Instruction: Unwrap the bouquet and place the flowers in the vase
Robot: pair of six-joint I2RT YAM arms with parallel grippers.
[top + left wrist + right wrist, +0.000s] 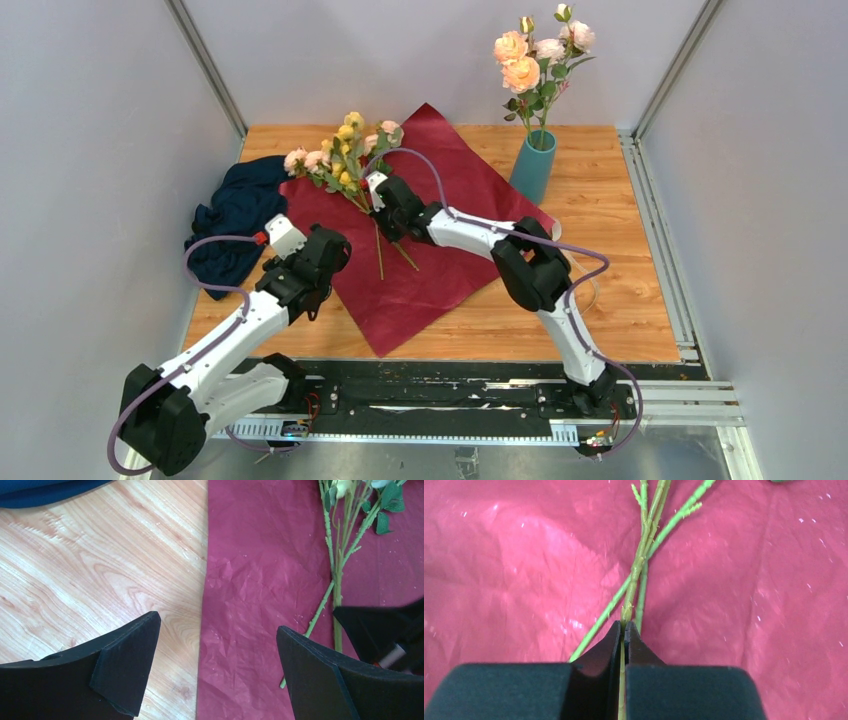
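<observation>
The bouquet is unwrapped: its maroon wrapping paper (440, 270) lies spread flat on the table. A bunch of pink and yellow flowers (340, 155) lies on the paper, stems pointing toward me. My right gripper (385, 205) is low over the stems and shut on one green stem (639, 565), which runs between its closed fingertips (624, 625). Two other stems cross beside it. The teal vase (533, 165) stands at the back right with several peach and pink roses (535, 55) in it. My left gripper (217, 625) hangs open over the paper's left edge, holding nothing.
A dark navy cloth (235, 215) lies crumpled at the left of the wooden table (620, 300). In the left wrist view, green stems (337, 580) lie on the paper to the right, by the right arm's dark fingers (380, 630). Grey walls close in both sides.
</observation>
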